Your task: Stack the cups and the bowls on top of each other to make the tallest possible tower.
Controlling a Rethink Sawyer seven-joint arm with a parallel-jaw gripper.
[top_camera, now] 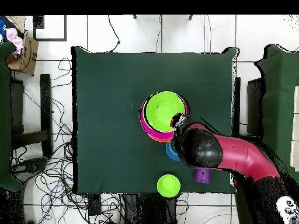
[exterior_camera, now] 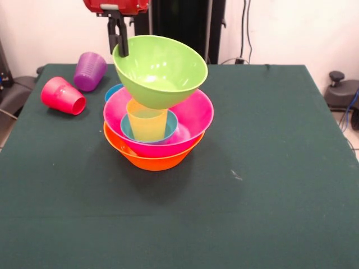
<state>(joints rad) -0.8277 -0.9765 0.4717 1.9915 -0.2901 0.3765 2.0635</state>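
Green bowl (exterior_camera: 160, 70) tilted above tower (exterior_camera: 158, 131)

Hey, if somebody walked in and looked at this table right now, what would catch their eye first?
First the tower near the table's middle: an orange bowl, a pink bowl in it, and a yellow cup standing in a blue bowl inside. Above it a big green bowl hangs tilted over the cup, the gripper clamped on its rim. A red cup and a purple cup lie tipped over beside the stack.

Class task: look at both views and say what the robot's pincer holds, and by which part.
The pincer holds the medium green bowl by its rim, tilted above the yellow cup.
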